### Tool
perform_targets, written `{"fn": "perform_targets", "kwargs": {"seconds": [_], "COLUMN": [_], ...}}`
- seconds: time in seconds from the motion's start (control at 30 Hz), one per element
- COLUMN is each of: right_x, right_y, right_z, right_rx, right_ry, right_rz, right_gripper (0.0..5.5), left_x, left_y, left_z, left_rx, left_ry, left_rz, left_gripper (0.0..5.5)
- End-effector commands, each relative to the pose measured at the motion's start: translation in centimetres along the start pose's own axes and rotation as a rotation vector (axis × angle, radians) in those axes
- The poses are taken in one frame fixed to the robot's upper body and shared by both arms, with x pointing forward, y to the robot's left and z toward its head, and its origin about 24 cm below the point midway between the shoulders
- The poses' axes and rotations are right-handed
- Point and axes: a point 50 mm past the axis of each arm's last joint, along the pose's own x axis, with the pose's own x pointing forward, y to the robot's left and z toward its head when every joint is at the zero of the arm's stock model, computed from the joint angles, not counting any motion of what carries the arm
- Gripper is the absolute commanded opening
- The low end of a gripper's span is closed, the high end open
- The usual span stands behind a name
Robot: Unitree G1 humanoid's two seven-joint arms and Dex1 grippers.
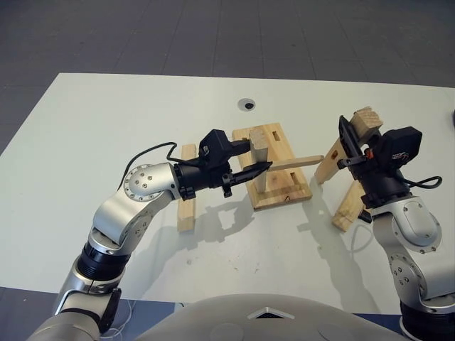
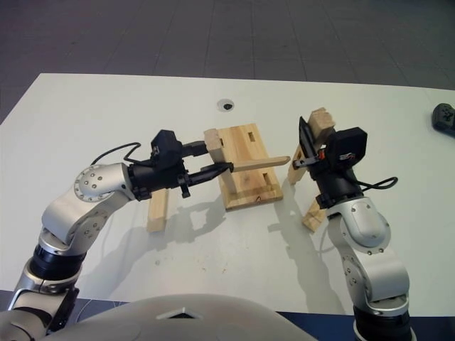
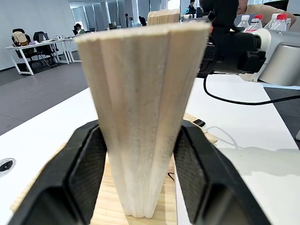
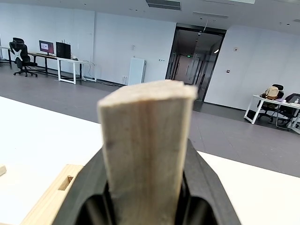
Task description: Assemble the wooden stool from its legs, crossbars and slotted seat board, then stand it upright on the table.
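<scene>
The slotted seat board (image 1: pixel 286 186) lies flat at the table's middle. A wooden leg (image 1: pixel 260 145) stands on it, and my left gripper (image 1: pixel 259 156) is shut on that leg; the left wrist view shows the leg (image 3: pixel 140 117) squeezed between both pads. A thin crossbar (image 1: pixel 295 163) sticks out from the leg toward my right arm. My right gripper (image 1: pixel 357 136) hovers right of the board, shut on a thick wooden leg (image 4: pixel 143 140). Two more leg pieces (image 1: pixel 327 162) (image 1: pixel 347 206) show beneath it; whether they join the held one is hidden. Another leg (image 1: pixel 187 195) lies under my left arm.
A round cable hole (image 1: pixel 247 104) sits in the white table (image 1: pixel 106 128) behind the board. A small dark object (image 2: pixel 444 117) lies at the far right edge. Bare tabletop stretches to the left and along the near edge.
</scene>
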Motion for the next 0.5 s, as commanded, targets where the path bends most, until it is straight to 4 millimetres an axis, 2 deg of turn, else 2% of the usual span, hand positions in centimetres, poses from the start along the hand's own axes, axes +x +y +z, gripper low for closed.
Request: {"fn": "perform_targets", "kwargs": {"seconds": [0.03,0.5], "right_x": [0.0,1.2], "right_y": [-0.4,0.6], "right_z": [-0.1,-0.7], "right_rx": [0.018,-0.025], "right_ry": [-0.004,-0.003], "right_rz": [0.0,0.088], "right_gripper": [1.03,1.03], "left_x": [-0.6,-0.4], "left_y": [0.1,-1.3], "left_z": [-2.8,-3.8], "left_rx": [-0.131,-0.149], "left_ry": [0.12,0.135], "left_rz": [0.06,0.082], "left_gripper": [2.07,2.07]}}
